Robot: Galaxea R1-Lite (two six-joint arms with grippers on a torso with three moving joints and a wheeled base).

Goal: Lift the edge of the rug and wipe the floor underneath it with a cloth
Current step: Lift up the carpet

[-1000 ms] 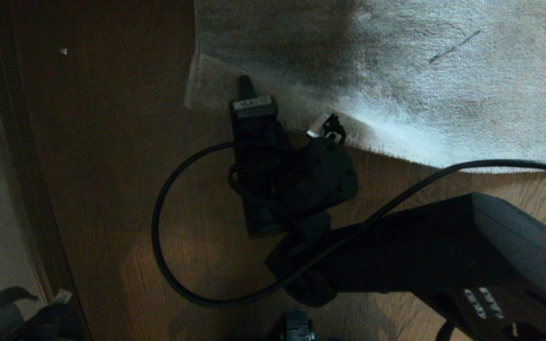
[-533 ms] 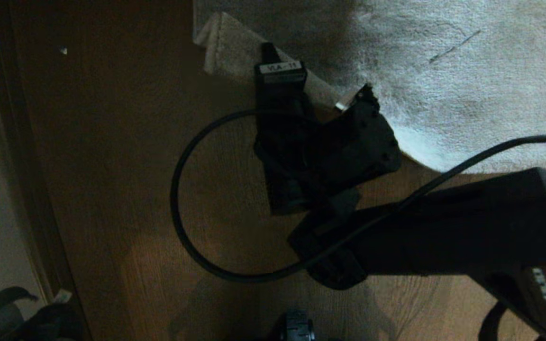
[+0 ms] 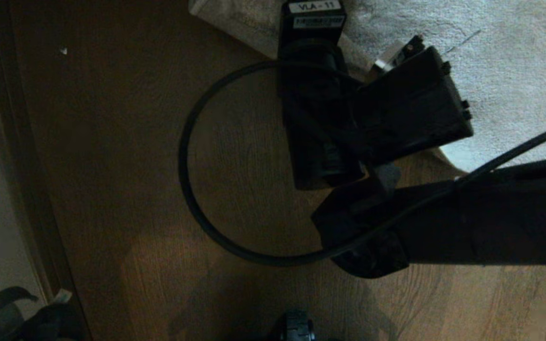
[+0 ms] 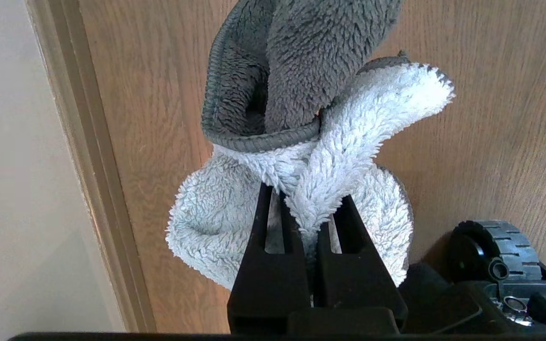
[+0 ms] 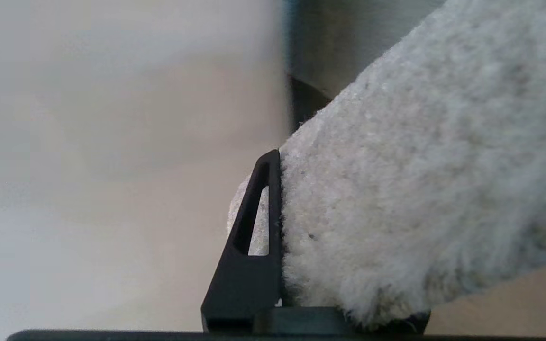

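Left gripper (image 4: 308, 222) clamped tight on the cloth (image 4: 301, 156), white-and-grey rag bunched just beyond its fingertips, above the floor (image 4: 491, 118). Right gripper (image 5: 311, 237) pinching the rug edge (image 5: 396, 199), plush border between its fingers, raised off the planks.

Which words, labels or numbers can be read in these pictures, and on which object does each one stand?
"VLA - 11": white label on top of the black camera housing on the right arm's wrist, head view.
Darker label just under it: print is there, too blurred to read.
Left wrist view and right wrist view: no text.
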